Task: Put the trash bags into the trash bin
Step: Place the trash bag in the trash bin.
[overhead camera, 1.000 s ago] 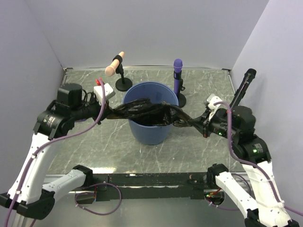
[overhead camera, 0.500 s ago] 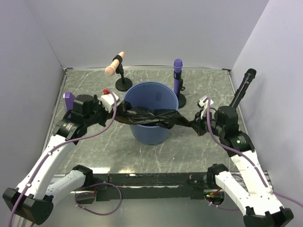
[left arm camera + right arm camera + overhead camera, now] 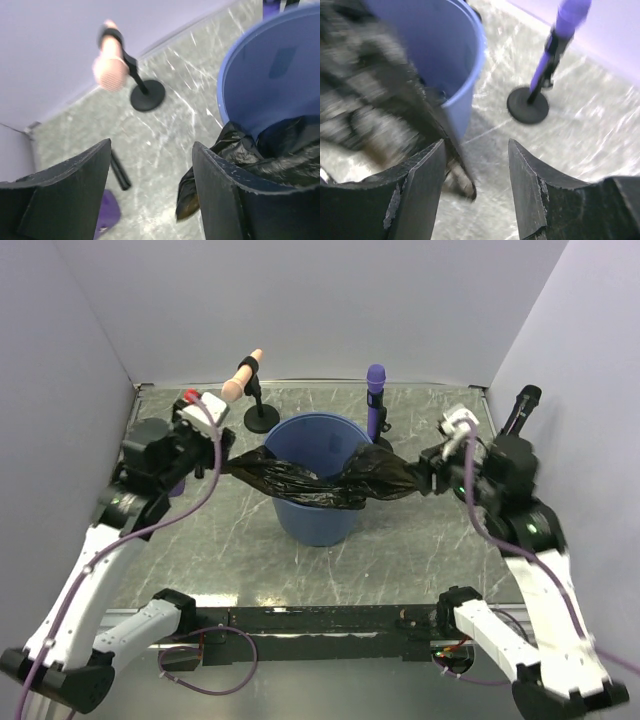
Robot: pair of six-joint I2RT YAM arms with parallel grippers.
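Observation:
The blue trash bin (image 3: pixel 318 502) stands mid-table. A black trash bag (image 3: pixel 325 480) lies across its mouth, sagging inside, with one end hanging over the left rim and the other over the right rim. My left gripper (image 3: pixel 212 455) is open just left of the bag's left end (image 3: pixel 200 190), which dangles beside its right finger without being pinched. To the right of the bin (image 3: pixel 445 45), my right gripper (image 3: pixel 476 147) is open, with the blurred right end of the bag (image 3: pixel 460 175) hanging loose by its left finger.
A pink microphone on a black stand (image 3: pixel 247 380) is behind the bin to the left. A purple microphone on a stand (image 3: pixel 375 400) is behind it to the right. A small purple object (image 3: pixel 107 215) and a black stick (image 3: pixel 120 170) lie near the left gripper. Walls close three sides.
Both grippers were shut on the stretched bag's ends; now both have opened and let go. The arms have drawn back and up, and the bag rests slack over the bin.

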